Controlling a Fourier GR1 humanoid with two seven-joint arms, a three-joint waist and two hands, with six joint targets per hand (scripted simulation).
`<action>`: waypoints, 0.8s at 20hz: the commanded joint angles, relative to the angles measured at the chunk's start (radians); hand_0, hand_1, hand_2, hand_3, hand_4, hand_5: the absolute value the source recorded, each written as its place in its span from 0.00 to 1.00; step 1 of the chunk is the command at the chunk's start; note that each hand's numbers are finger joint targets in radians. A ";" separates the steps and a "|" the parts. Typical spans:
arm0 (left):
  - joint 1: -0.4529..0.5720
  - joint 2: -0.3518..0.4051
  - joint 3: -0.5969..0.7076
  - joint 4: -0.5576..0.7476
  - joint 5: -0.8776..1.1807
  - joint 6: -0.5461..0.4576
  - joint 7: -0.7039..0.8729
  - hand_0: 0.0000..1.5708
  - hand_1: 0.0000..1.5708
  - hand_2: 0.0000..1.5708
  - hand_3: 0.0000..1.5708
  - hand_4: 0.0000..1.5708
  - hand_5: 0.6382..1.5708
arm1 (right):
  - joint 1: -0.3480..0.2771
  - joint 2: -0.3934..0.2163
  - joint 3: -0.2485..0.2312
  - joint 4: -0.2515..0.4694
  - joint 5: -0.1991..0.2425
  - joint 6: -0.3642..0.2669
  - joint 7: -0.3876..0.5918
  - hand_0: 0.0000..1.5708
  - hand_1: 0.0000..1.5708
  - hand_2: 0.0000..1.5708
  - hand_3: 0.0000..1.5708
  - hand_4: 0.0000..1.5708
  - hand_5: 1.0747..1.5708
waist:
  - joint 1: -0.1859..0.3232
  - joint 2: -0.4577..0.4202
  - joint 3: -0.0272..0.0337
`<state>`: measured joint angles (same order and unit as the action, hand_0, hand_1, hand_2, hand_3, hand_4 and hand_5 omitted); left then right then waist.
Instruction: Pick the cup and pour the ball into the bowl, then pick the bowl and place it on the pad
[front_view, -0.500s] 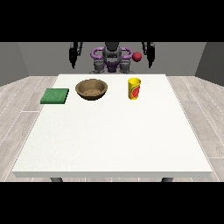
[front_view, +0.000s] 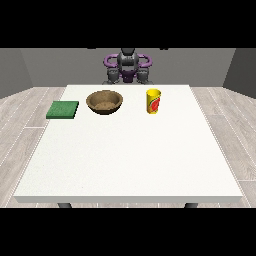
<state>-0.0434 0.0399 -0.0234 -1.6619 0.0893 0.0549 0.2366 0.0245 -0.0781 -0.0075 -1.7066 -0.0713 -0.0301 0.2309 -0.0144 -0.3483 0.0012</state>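
robot (front_view: 128, 67) | grey-black head and torso | purple rings at shoulders (one each side) | grey rounded lower parts

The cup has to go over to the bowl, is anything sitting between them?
No. The yellow cup and the brown bowl stand side by side, with only bare white table between them.

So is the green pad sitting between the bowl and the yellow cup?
No, the green pad lies at the view's left end of the row, with the bowl in the middle and the yellow cup to the right.
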 joint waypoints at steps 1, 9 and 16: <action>0.042 -0.038 -0.059 -0.089 0.020 0.089 0.156 0.00 0.00 0.00 0.00 0.40 0.99 | 0.060 0.009 0.005 -0.104 -0.053 -0.014 0.189 0.00 0.00 0.00 0.00 0.55 0.92 | -0.032 -0.091 -0.0013; -0.097 -0.039 -0.103 -0.168 -0.084 0.182 0.110 0.00 0.00 0.00 0.00 0.38 0.98 | -0.031 -0.027 -0.059 -0.260 -0.076 -0.027 0.200 0.00 0.00 0.00 0.00 0.48 0.96 | -0.047 0.174 -0.0011; -0.226 -0.021 0.015 -0.009 -0.071 0.110 -0.166 0.00 0.00 0.00 0.00 0.35 0.95 | -0.121 0.026 -0.033 -0.166 -0.055 0.004 -0.063 0.00 0.00 0.00 0.06 0.45 0.95 | -0.070 0.473 -0.0011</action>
<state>-0.2076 0.0177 -0.0335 -1.7328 0.0229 0.1750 0.1939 -0.0575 -0.0714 -0.0397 -1.9113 -0.1203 -0.0457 0.2796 -0.0725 -0.0179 0.0000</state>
